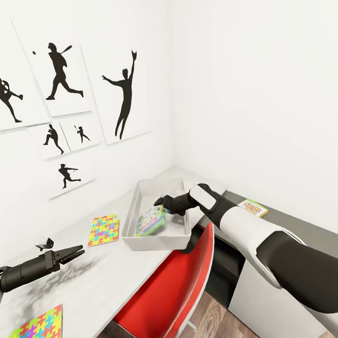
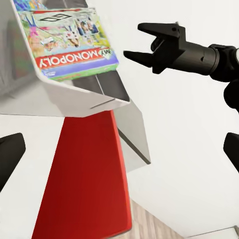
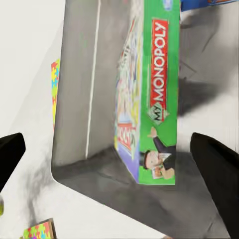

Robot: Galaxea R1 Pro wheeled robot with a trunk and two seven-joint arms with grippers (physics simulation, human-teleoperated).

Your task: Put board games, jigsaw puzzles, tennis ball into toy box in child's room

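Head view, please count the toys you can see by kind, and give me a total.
Flat colourful board game boxes: 2, the Monopoly box inside the light grey open toy box, the yellow-green box on the dark grey cabinet top.
Multicoloured square jigsaw puzzles: 2, one beside the toy box, one at the pale desk's near edge.
Total: 4.

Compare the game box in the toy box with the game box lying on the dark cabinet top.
The Monopoly box leans tilted inside the toy box, under the right gripper; the yellow-green game box lies flat on the dark cabinet top, away from both grippers. The Monopoly box shows green, blue and cartoon art; the other shows big letters. Both are thin, flat, colourful rectangles.
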